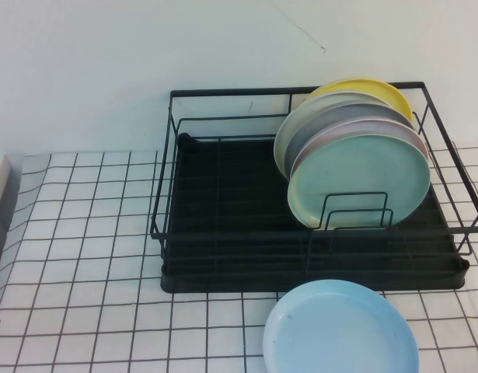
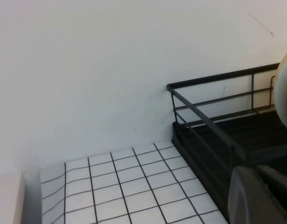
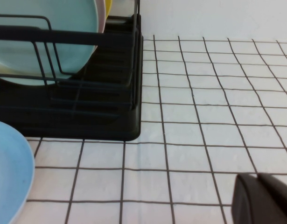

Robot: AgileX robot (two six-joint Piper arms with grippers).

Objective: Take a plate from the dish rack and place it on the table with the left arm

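The plate lies flat on the surface before the dish rack. The left gripper, closed and empty, sits left of the rack and should retreat clear; right gripper: closed and empty.

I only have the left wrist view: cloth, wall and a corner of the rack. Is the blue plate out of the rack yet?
Observer: Yes. The light sky-blue plate lies flat on the table, in front of the dish rack.
Operator: Is either gripper on it?
Observer: No. The high view shows no arm over the plate. The left gripper is shut, with nothing visible between its fingers, off the rack's left end.
Operator: And the right gripper?
Observer: The right gripper hangs low over bare cloth to the right of the plate, holding nothing visible.
Operator: What remains racked?
Observer: A stack of upright plates, mint-green plate in front, yellow plate at the back.
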